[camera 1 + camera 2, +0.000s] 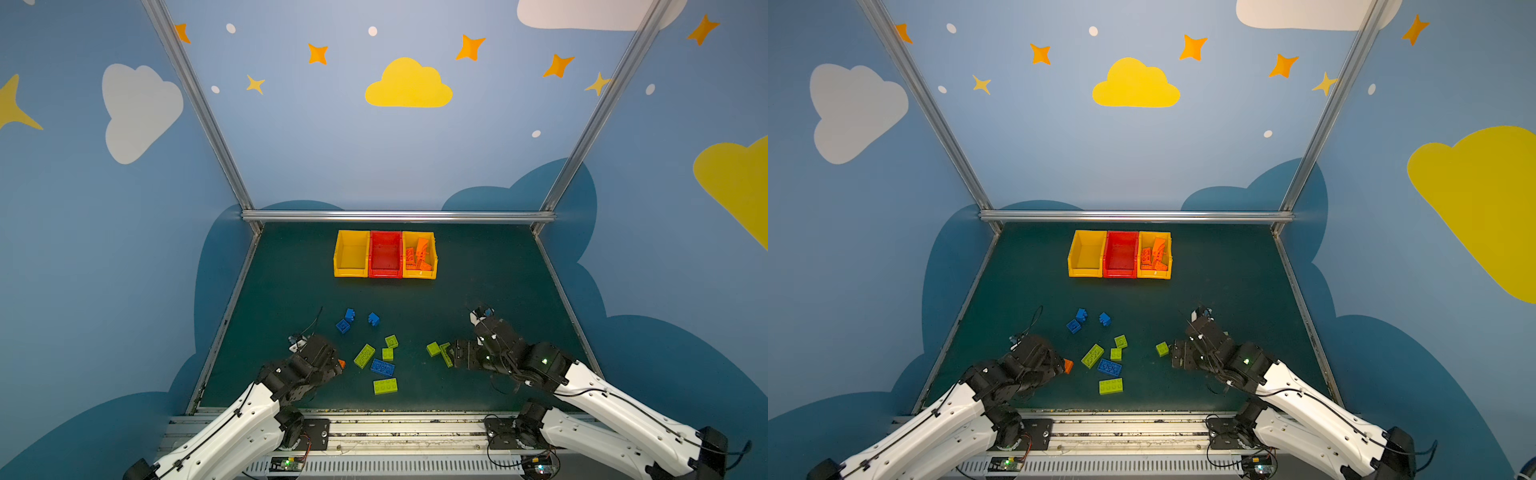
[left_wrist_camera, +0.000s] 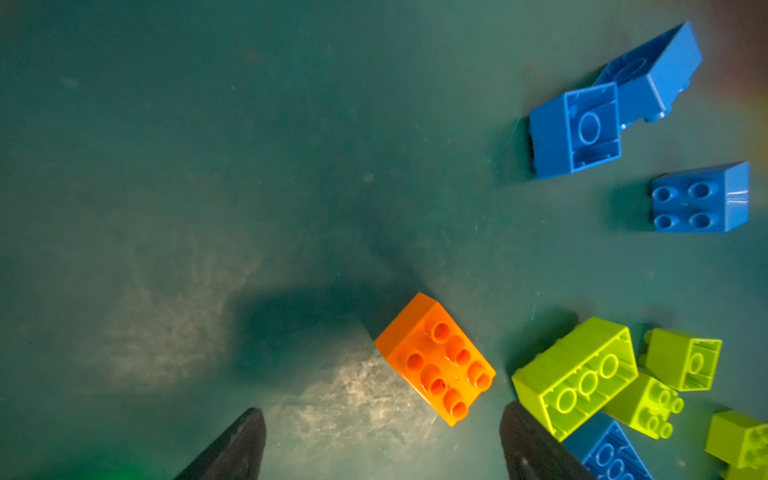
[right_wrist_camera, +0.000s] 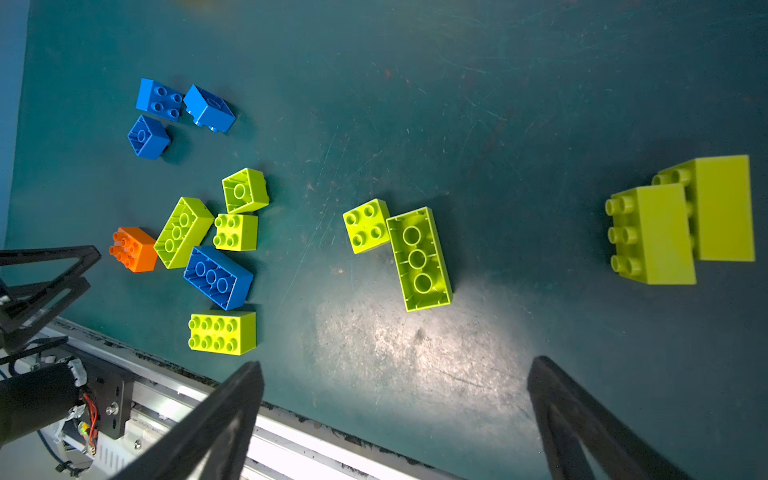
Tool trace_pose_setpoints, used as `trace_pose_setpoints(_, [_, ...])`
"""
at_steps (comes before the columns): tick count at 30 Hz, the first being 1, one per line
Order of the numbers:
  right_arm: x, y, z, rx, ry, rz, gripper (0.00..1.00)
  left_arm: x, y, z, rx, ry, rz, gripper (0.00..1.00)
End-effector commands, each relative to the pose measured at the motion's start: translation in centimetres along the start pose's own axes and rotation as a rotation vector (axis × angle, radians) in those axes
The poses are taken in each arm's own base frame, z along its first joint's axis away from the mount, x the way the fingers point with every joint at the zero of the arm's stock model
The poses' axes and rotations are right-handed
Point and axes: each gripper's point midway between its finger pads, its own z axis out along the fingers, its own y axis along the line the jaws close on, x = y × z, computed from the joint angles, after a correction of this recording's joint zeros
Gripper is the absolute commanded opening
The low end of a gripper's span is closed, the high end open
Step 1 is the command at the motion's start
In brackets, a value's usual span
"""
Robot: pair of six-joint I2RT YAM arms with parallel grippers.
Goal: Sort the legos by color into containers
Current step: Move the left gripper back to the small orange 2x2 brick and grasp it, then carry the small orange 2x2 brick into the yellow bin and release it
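A lone orange lego (image 2: pixel 436 361) lies studs up just ahead of my open left gripper (image 2: pixel 381 409), nearer one finger and touching neither. Lime green legos (image 1: pixel 364 355) and blue legos (image 1: pixel 343 326) are scattered at the middle front of the mat. My right gripper (image 3: pixel 397 362) hangs wide open and empty above the mat, short of a small green lego (image 3: pixel 366 225) and a long upturned one (image 3: pixel 419 259). At the back stand three containers in a row: a yellow one (image 1: pixel 351 273), a red one (image 1: pixel 385 273) and a yellow one (image 1: pixel 419 275) holding several orange legos (image 1: pixel 417 255).
Two more green bricks (image 3: pixel 681 232) lie together beyond the right gripper. A metal rail (image 3: pixel 291 432) runs along the mat's front edge. Aluminium frame posts (image 1: pixel 399 216) and blue walls border the dark green mat (image 1: pixel 478 270).
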Motion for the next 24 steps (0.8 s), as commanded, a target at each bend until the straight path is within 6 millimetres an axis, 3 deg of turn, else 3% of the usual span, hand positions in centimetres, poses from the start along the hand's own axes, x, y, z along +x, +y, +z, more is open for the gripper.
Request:
trace_pose_setpoints(1, [-0.6,0.4,0.1,-0.010,-0.030,0.004,0.97,0.4,-1.0,0.3,0.049,0.021,-0.062,0.87])
trace_pose_setpoints(15, [0.0,0.7,1.3,-0.060,-0.035,-0.008,0.97,0.4,-2.7,2.4,-0.004,0.061,-0.091,0.87])
trace_pose_setpoints(24, [0.8,0.1,1.5,-0.068,-0.037,-0.012,0.97,0.7,-3.9,4.2,-0.112,0.131,-0.065,0.79])
